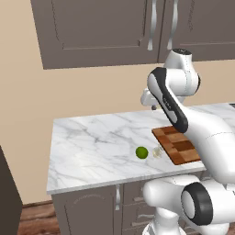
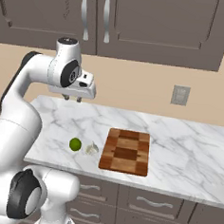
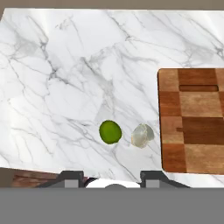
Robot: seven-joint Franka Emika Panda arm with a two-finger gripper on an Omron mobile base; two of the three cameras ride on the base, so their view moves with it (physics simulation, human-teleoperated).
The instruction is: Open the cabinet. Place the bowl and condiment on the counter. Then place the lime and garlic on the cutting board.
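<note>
The cabinet (image 1: 101, 32) (image 2: 163, 23) on the wall has both doors shut, its curved silver handles (image 2: 85, 14) side by side. On the counter (image 1: 92, 142) (image 2: 187, 148) the lime (image 1: 142, 152) (image 2: 75, 144) (image 3: 110, 132) lies near the front edge, with the garlic (image 1: 158, 152) (image 2: 92, 148) (image 3: 142, 135) close beside it. Just past the garlic sits the checkered cutting board (image 1: 181, 146) (image 2: 126, 151) (image 3: 192, 127), bare. My gripper (image 2: 71, 99) (image 3: 111, 177) hangs open and empty well above the counter, pointing down over the lime and garlic. Bowl and condiment are out of view.
A wall outlet (image 2: 180, 95) sits above the counter's right part. Lower cabinets and drawers (image 2: 140, 202) run under the counter. A dark tall unit (image 1: 7, 193) stands left of the counter's end, with wooden floor below.
</note>
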